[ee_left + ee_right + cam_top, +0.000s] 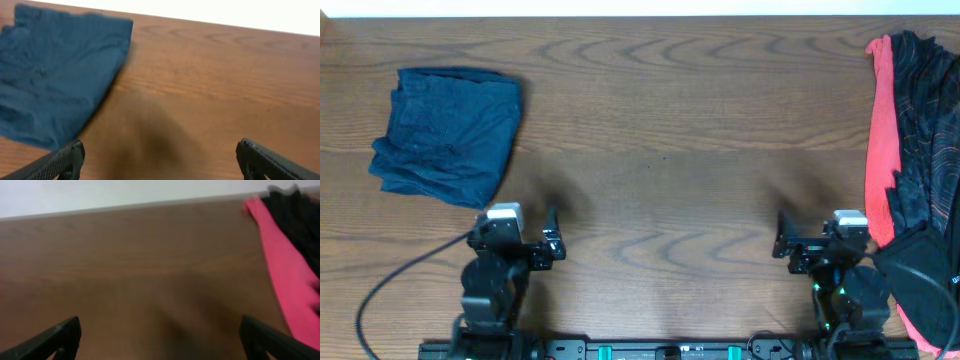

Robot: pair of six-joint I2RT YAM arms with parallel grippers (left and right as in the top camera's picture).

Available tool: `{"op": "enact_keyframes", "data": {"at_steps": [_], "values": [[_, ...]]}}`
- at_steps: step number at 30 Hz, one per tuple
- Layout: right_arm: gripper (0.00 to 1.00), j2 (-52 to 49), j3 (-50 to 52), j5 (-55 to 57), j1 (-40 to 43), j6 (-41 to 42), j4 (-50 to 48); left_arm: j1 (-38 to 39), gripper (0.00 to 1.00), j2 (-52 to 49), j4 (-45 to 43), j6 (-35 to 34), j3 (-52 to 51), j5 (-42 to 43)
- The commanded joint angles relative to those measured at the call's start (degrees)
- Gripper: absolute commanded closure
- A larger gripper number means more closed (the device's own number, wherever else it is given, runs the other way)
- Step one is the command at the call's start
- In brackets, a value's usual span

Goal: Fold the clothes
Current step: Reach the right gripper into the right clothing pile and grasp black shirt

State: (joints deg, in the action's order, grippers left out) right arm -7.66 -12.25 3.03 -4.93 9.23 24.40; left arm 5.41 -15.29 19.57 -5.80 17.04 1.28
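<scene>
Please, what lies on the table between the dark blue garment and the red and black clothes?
Nothing lies there. In the overhead view, only bare wooden table separates the dark blue garment from the red and black clothes.

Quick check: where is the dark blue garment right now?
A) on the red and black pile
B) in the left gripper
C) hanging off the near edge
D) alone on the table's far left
D: the dark blue garment lies bunched on the table at far left, apart from the red and black tops at right.
</scene>
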Motion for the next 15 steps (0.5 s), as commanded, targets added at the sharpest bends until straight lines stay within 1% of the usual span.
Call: {"op": "enact_keyframes", "data": {"at_steps": [1, 4, 7, 11, 15], "values": [[0.01, -5.60, -7.48, 9.09, 0.46, 5.64, 6.40, -0.24, 0.02, -6.84, 4.39, -0.94, 9.57, -0.42], [0.01, -14.34, -13.92, 11.87, 0.92, 7.23, 14.53, -0.24, 0.02, -14.19, 9.68, -0.94, 16.87, -0.42], [0.01, -23.69, -19.39, 11.78, 1.40, 6.29, 18.23, -0.24, 0.02, -20.85, 14.64, -0.94, 23.02, -0.39], [0.01, -34.75, -25.79, 11.43, 1.44, 2.49, 21.27, -0.24, 0.02, -27.43, 21.49, -0.94, 28.74, -0.42], [0.01, -42.14, -29.38, 4.22, 1.44, 2.47, 21.16, -0.24, 0.02, -30.47, 25.07, -0.94, 30.05, -0.42]]}}
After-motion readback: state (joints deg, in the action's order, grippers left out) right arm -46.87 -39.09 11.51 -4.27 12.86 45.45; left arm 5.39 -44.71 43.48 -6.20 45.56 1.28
